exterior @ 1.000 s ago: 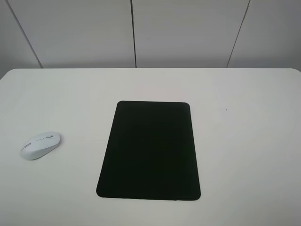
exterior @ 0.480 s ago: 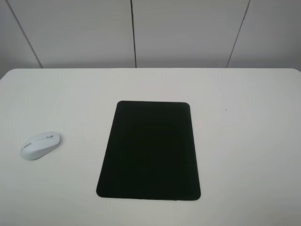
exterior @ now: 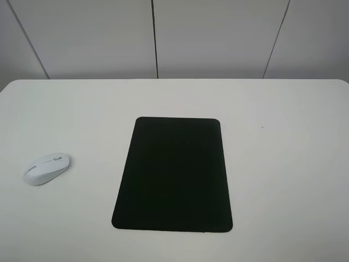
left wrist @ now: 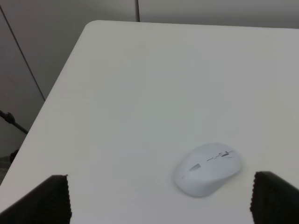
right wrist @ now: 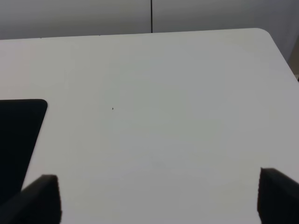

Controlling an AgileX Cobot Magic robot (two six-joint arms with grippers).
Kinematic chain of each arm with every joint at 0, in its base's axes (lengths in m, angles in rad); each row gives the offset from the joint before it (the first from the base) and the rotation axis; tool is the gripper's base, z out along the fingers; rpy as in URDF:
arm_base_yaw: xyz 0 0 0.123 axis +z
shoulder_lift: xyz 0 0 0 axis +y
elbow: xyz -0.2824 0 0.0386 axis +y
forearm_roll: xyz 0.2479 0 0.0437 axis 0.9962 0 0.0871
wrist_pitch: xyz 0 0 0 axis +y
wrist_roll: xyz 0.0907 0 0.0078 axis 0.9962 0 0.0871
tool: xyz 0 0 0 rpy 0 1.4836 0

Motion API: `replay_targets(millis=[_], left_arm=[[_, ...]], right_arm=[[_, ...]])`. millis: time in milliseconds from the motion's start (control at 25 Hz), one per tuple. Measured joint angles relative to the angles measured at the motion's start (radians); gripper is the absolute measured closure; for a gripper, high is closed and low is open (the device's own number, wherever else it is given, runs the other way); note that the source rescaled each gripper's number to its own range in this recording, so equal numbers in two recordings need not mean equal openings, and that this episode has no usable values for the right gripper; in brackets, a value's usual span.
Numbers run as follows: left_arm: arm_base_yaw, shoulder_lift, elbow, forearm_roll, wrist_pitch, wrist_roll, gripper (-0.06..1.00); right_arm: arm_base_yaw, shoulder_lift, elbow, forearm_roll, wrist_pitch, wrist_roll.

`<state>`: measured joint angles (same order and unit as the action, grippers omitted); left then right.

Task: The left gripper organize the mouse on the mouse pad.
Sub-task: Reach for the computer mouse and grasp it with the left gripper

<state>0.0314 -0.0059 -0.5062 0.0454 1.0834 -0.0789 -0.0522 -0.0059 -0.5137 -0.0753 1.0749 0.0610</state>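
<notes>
One mouse (exterior: pixel 47 168), white, on the table (exterior: pixel 283 164) at 9 o'clock of the mouse pad (exterior: pixel 173 174), well apart; unmoved over the last second. Left claw (left wrist: pixel 163 199) spread wide, empty; right claw (right wrist: pixel 159 198) likewise released. Pickup judged not begun.

Matt mouse pad (exterior: pixel 172 174), smooth mouse (exterior: pixel 47 168)
</notes>
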Motion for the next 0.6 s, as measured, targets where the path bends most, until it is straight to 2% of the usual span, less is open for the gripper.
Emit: replay_targets(millis=[600], left_arm=[[0.0, 0.0, 0.0, 0.0, 0.0, 0.0, -0.06]], right_arm=[[0.0, 0.0, 0.0, 0.0, 0.0, 0.0]])
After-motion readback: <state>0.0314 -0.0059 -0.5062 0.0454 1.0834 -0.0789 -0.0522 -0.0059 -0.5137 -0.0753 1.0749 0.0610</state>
